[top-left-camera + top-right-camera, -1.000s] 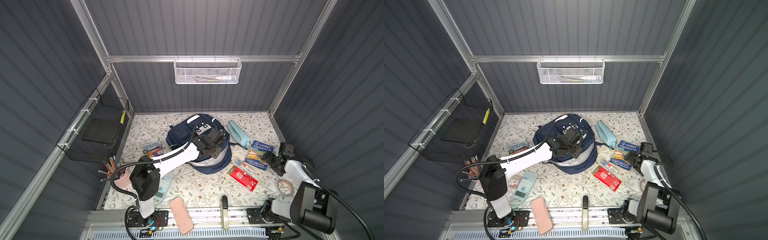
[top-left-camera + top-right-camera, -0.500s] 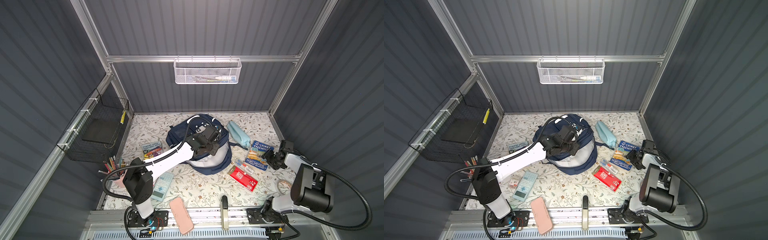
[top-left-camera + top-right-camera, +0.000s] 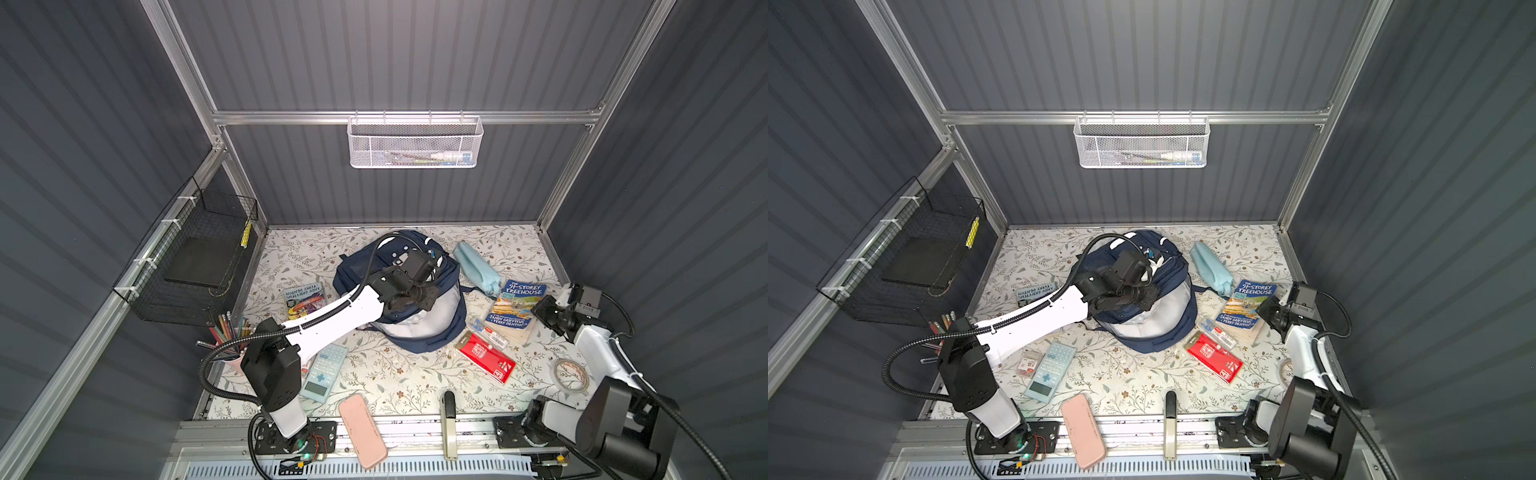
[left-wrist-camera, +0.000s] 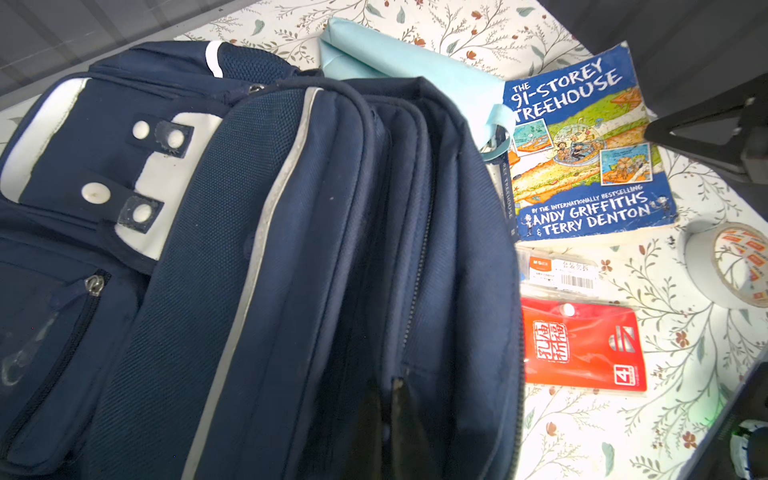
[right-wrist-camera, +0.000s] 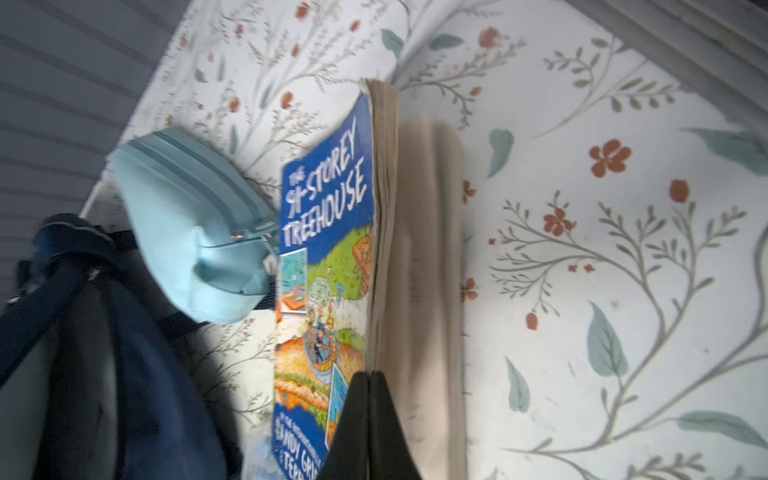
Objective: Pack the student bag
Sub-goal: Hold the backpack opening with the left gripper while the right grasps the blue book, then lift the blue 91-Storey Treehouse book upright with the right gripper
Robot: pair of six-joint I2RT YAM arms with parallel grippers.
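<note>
- At mid-table in both top views, the bag (image 3: 353, 270) (image 3: 1150, 328) is lying on the floral table (image 3: 395, 374). It is navy with white patches and grey piping, pockets facing up.
- Over it, the left gripper (image 3: 422, 297) (image 4: 388, 384) is reaching in from the left. In the left wrist view its fingers (image 4: 365, 440) are pressing together on a fold of navy fabric at the end of a zipper.
- Right of the bag, the book (image 3: 515, 311) (image 4: 582, 145) (image 5: 324, 249) is showing its cover: "THE 91-STOREY TREEHOUSE", then "BY THE INTERNATIONALLY BESTSELLING ANDY GRIFFITHS & TERRY DENTON".
- The right gripper (image 3: 538, 309) (image 5: 370, 376) is sitting at the book's outer page edge with its fingers (image 5: 353, 436) drawn fully together. Whether they are nipping the cover or a page, I cannot tell. The pages beside them are showing as a blur.
- The pouch (image 3: 476, 268) (image 4: 395, 62) (image 5: 187, 232), pale blue and zipped, is lying between bag and book, its end touching the book's corner.
- Just beside the book's near edge, a clear box (image 4: 557, 270) is carrying an orange label and a barcode, with print too small to read.
- Next to the box, a red pack (image 3: 484, 357) (image 4: 582, 349) is showing white Chinese characters and a "4".
- A tape roll (image 3: 569, 376) (image 4: 731, 266) is lying near the right arm, with unreadable orange marks inside its core.
- Left of the bag, a second book (image 3: 303, 297) is lying with "ANDY GRIFFITHS" and "TERRY DENTON" upside down to the camera.
</note>
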